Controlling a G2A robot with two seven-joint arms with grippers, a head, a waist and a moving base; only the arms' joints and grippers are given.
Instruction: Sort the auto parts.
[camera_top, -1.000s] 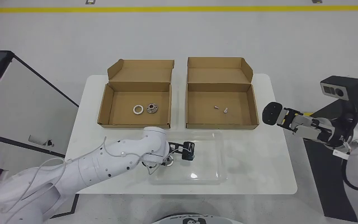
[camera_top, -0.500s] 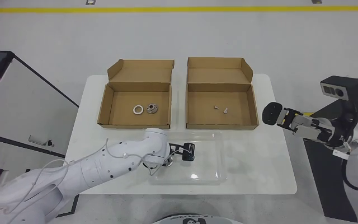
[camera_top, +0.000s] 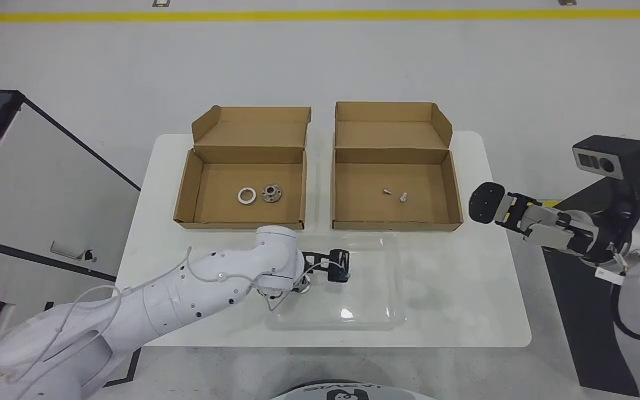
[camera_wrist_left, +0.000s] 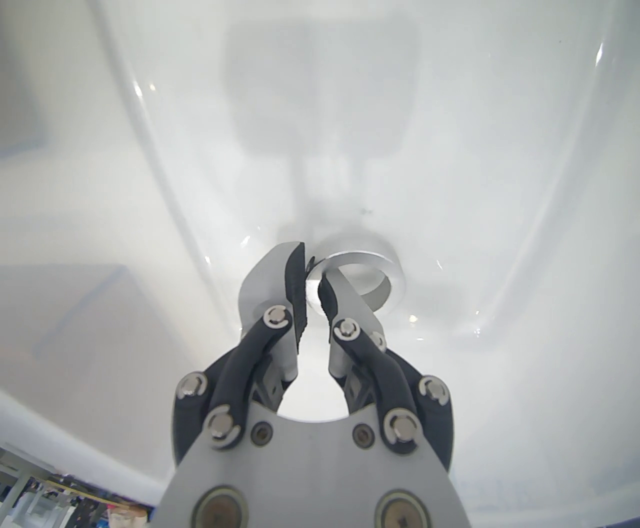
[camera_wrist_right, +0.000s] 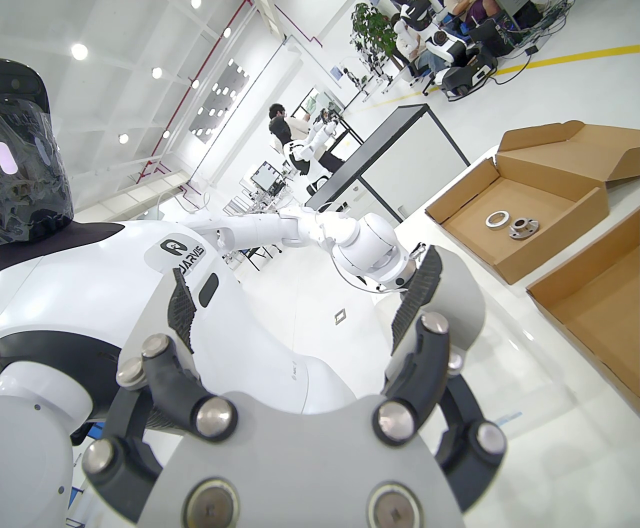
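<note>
Inside clear tray, left arm bent low, jaws pinching metal ring

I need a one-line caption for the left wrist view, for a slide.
Left tool grips the wall of a metal ring inside the clear tray.

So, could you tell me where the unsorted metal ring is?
In the left wrist view, the ring is inside the clear tray, its rim pinched by the fingers of the left gripper.
</note>
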